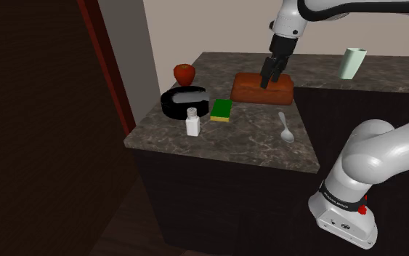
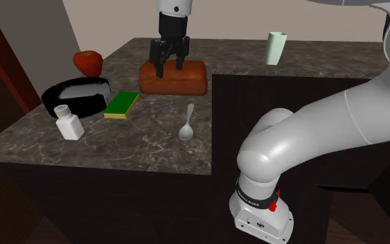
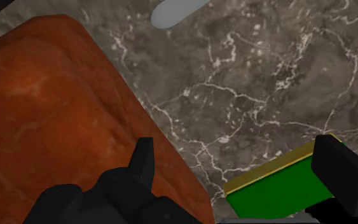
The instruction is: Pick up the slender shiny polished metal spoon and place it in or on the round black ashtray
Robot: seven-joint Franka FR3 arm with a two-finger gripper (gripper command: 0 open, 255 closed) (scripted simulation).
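So, in the shoulder view: black ashtray (image 1: 173, 106) sits at the counter's (image 1: 246, 149) left, then green sponge (image 1: 220, 109), brown loaf (image 1: 257, 91), then the spoon (image 1: 284, 126) lying flat near the front edge, well apart from the ashtray. Likely light, stiff, slick and low-profile; I'd pinch across the handle mid-length. The arm (image 1: 294, 20) comes down from above, gripper (image 1: 270, 73) pointing down over the loaf, fingers apart, holding nothing.

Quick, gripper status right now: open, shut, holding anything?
Gripper: open, fingers apart, holding nothing. It hangs over the reddish-brown loaf; the slender shiny metal spoon lies on the dark marble counter.
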